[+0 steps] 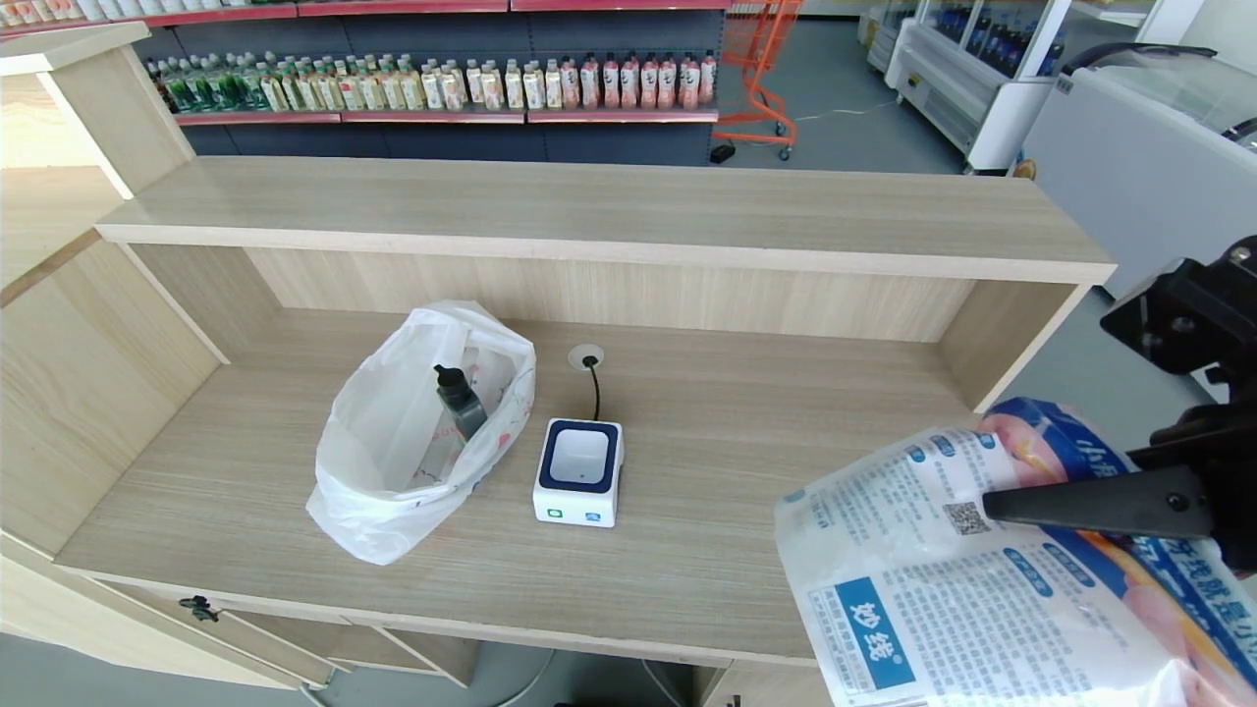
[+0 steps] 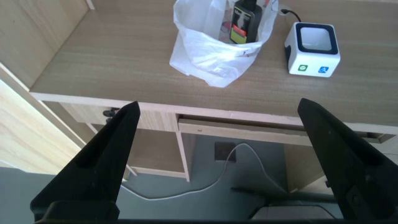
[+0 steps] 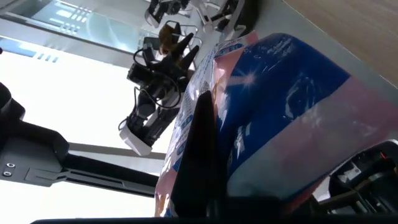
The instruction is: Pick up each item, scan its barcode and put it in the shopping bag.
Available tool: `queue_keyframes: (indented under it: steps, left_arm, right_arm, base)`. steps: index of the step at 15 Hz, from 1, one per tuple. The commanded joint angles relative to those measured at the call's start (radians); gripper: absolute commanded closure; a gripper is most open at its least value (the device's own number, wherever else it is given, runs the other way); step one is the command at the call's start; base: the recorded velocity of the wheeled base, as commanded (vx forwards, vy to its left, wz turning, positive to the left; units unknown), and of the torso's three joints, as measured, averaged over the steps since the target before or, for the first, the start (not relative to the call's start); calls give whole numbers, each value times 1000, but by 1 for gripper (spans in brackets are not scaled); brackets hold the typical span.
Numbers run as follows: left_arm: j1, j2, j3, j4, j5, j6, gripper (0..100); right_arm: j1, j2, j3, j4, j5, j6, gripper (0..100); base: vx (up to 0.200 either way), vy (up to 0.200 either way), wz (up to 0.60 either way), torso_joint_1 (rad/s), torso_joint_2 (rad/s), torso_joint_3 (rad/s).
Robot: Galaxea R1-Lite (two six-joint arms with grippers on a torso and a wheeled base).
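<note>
Two hazards apply from here. List them. (Operator)

Hazard 1: the pack (image 1: pixel 933 599) is large and soft, so it will probably sag or slip in the grip. Hazard 2: crinkled film may hide the barcode from the scanner (image 1: pixel 579 471), giving a failed read. (Technician)

State the pack's position relative to the gripper. (Operator)

Clamped in the right gripper (image 1: pixel 1011 506), one finger lying across its printed face. It hangs in the air off the right front corner of the table (image 1: pixel 737 491), well apart from the scanner and the bag (image 1: pixel 393 462), which holds a bottle (image 1: pixel 457 398). (Technician)

Left gripper (image 2: pixel 219 107)? (Operator)

Fingers wide apart, empty, higher than the table top. (Technician)
</note>
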Motion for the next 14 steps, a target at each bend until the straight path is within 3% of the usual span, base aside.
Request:
queue_keyframes:
  steps: [1, 14]
  left_arm:
    - [0, 0, 0, 0, 0, 0, 0]
    - [0, 0, 0, 0, 2, 0, 0]
  right_arm:
    - [-4, -4, 2, -1, -2, -1, 100]
    - [-9, -8, 15, -9, -73, -52, 100]
  base:
    - [0, 0, 0, 0, 0, 0]
    - [0, 0, 0, 0, 0, 0]
